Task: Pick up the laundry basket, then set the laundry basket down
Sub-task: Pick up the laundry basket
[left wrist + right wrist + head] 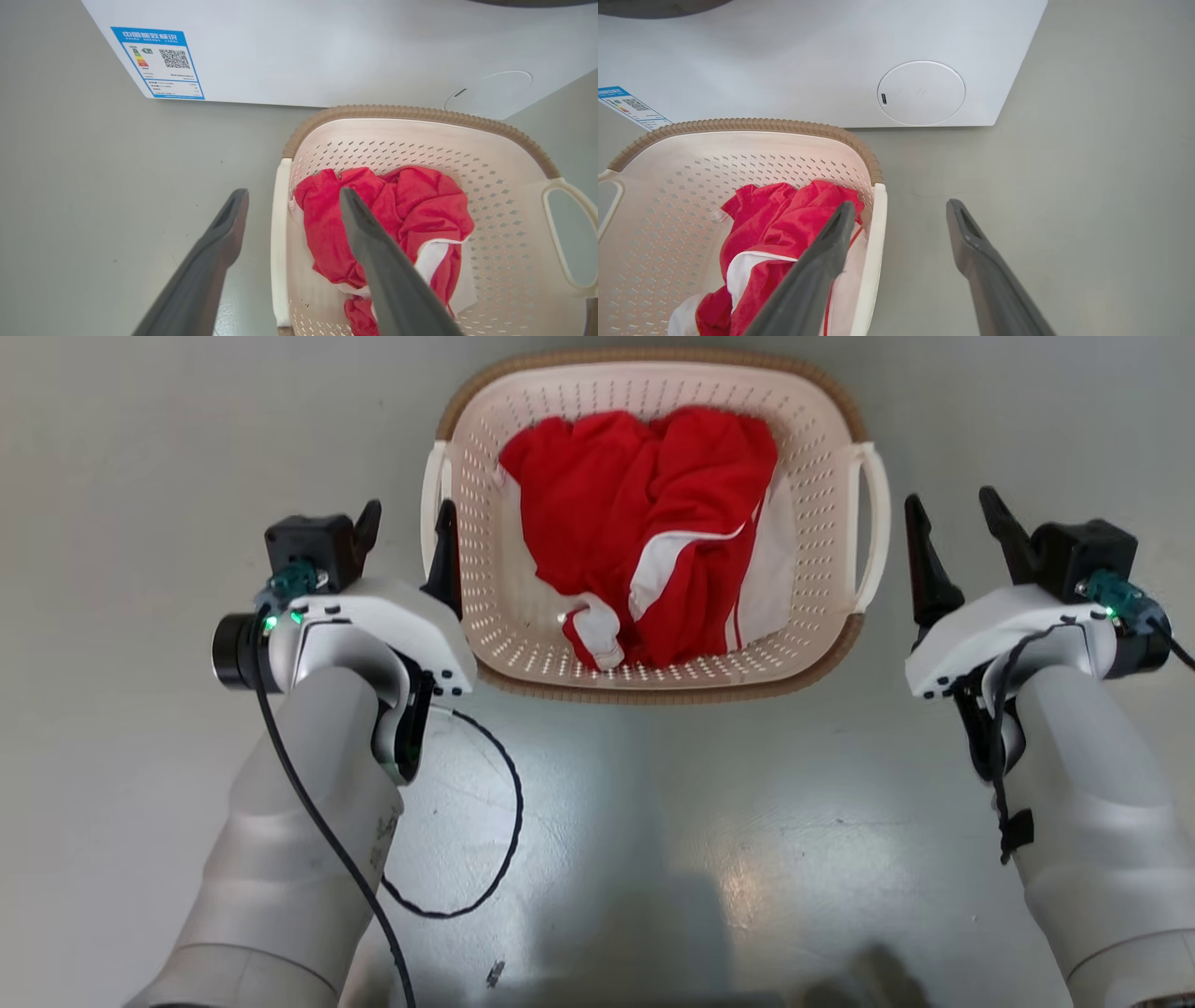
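The laundry basket (653, 359) stands on the grey floor, cream and perforated with a brown rim, and a red and white garment (644, 523) lies in it. My left gripper (409, 518) is open at the basket's left handle (431, 495). In the left wrist view, the left gripper (293, 196) has that handle (279, 233) between its fingers, one finger over the garment (397, 205). My right gripper (950, 509) is open just outside the right handle (878, 523). In the right wrist view, the right gripper (900, 207) straddles the handle (875, 242). Neither gripper holds anything.
A white washer (327, 46) stands just beyond the basket, with a blue energy label (159, 63) and a round cover (920, 93) low on its front. A black cable (504, 821) loops from my left arm over the floor.
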